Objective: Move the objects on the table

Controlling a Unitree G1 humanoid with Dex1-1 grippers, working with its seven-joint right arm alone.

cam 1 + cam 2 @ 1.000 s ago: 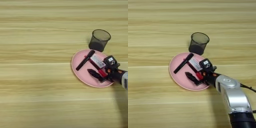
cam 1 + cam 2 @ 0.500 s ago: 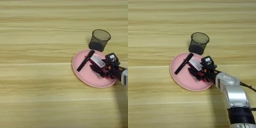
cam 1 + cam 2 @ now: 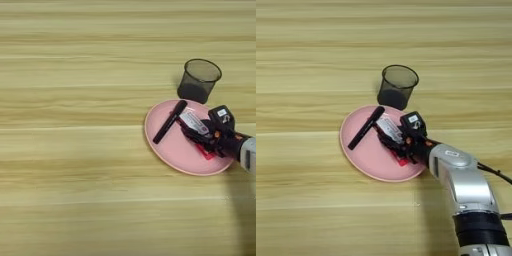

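Note:
A round pink plate (image 3: 170,150) lies on the wooden table (image 3: 75,150) right of centre. On it lie a black marker (image 3: 170,121) at the left, a small white labelled box (image 3: 194,121) in the middle, and a thin red pen (image 3: 205,152) partly hidden under my gripper. My right gripper (image 3: 390,141) comes in from the right and sits low over the plate, against the near side of the white box (image 3: 388,124) and above the red pen (image 3: 401,159). A black mesh cup (image 3: 199,80) stands upright just behind the plate.
My silver forearm (image 3: 461,177) runs from the plate's right rim down to the bottom right corner, with a black cable beside it. The mesh cup (image 3: 397,86) stands close to the plate's far rim.
My gripper has moved only slightly, staying close to the white box. The plate, marker and cup stay where they were.

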